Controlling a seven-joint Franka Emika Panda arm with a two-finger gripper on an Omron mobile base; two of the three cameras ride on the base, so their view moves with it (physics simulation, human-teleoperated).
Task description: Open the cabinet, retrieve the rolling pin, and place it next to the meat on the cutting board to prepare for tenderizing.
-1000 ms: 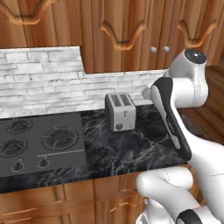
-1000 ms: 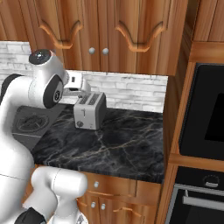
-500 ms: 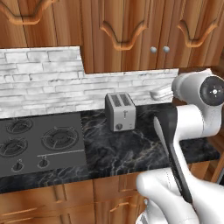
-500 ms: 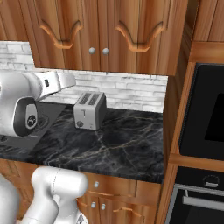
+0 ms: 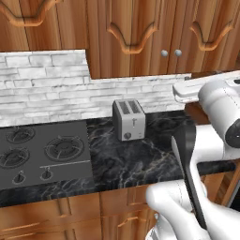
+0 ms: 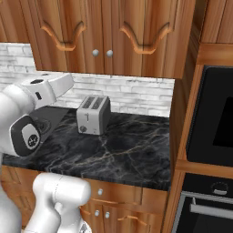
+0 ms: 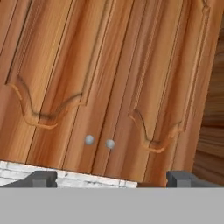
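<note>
Since the earlier frame the arm has risen slightly; cabinet shut.

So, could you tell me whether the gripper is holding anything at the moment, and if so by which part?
Nothing is held. The gripper is open, its fingertips wide apart with only air between them, facing the closed cabinet and its two knobs.

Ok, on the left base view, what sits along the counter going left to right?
Stovetop → toaster → the robot's own arm, ending in the gripper at the right, below the cabinet knobs.
</note>
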